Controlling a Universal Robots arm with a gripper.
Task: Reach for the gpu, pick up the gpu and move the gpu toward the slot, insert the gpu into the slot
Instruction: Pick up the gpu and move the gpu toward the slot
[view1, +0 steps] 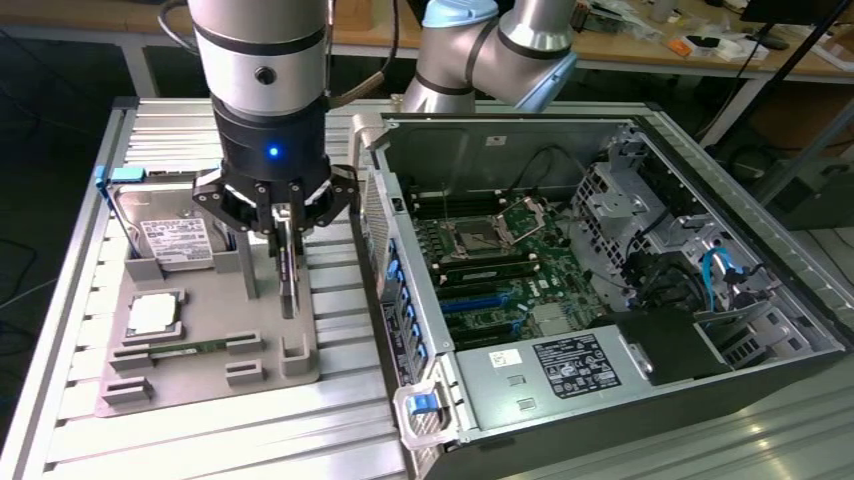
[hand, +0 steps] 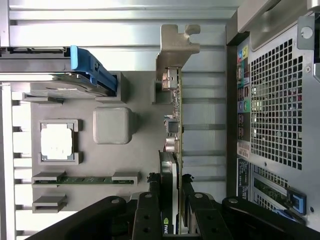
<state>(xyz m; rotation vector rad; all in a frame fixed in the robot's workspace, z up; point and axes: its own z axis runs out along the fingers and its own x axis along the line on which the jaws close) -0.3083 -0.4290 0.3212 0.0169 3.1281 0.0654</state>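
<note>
The claw is clamped on the gpu. The card stands on edge over the side of the grey tray nearest the computer case. I cannot tell whether its lower edge touches the tray. A narrow strip of table separates the tray from the case wall. Beyond the wall, inside the upward-open case, lies the blue slot.

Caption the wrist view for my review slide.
Gripper clamped on the edge-on gpu over the gray tray, computer case alongside.
</note>
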